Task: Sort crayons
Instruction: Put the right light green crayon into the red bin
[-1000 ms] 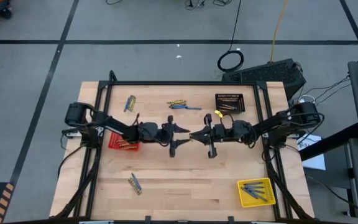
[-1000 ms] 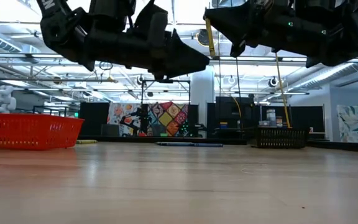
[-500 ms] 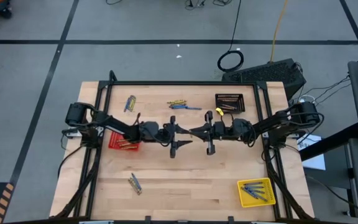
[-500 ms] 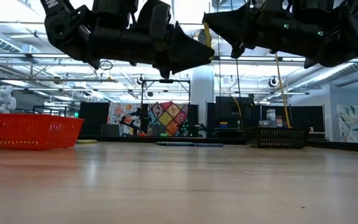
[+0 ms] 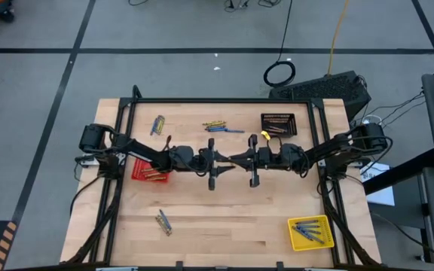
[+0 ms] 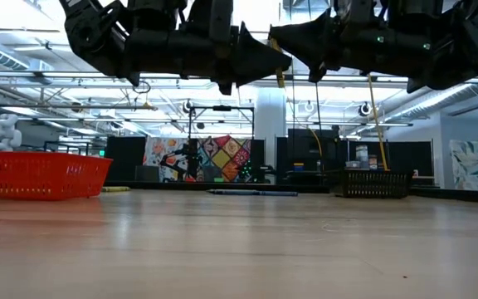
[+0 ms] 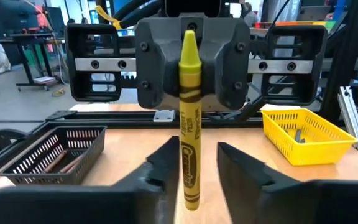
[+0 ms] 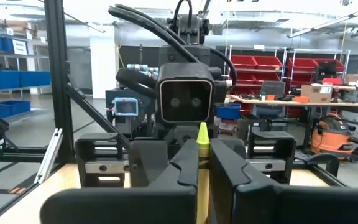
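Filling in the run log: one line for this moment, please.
right claw grips yellow crayon | left claw closing around it | handover above table

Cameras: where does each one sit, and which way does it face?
High: overhead, looking straight down; both arms, left gripper facing right gripper.
Low: table height, looking level across the table; both arms overhead.
Left wrist: faces right gripper; own fingers show.
Right wrist: faces left gripper; own fingers show.
Both wrist views share the yellow crayon.

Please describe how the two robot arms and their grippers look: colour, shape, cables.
Both arms are dark, almost black, built of jointed segments. The left gripper and right gripper each end in a blocky housing with a toothed rail and two wedge-shaped jaws. Black cables loop over the left gripper's body in the right wrist view.
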Motion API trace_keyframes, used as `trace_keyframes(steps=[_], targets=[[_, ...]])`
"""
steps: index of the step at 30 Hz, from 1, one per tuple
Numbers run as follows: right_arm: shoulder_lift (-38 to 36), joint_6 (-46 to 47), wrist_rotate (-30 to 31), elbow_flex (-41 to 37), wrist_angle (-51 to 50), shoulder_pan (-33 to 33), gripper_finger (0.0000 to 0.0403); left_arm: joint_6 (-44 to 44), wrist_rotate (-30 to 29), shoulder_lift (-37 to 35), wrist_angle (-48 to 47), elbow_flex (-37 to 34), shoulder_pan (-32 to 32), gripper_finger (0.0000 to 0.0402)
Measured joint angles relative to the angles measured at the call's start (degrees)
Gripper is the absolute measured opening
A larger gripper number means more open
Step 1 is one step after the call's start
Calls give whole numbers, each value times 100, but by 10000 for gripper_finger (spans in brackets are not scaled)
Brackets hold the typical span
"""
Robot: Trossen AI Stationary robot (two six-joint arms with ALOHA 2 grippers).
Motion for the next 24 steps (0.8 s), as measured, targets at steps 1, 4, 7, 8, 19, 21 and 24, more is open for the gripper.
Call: trace_keyframes(steps=[1,4,7,8,19,21,24], targets=[[0,0,0,0,-3,0,0,4,-1,0,11,0,0,87],[0,29,-6,0,-6,4,3,4,1,0,14,0,-4,47],[0,159,-26,0,-12,4,7,-5,2,0,-3,0,-17,16],[0,206,-27,0,-33,4,9,-5,2,0,-10,0,-17,12],[-951,-82,150,2,-608,2,121,18,-671,-705,-2031,-2,-155,10],[-1349,-361,153,3,-1117,2,140,121,-1151,-1164,-3004,2,-280,10],[-1828,-554,161,5,-1981,2,156,7,-1623,-1920,-4963,66,-424,10]])
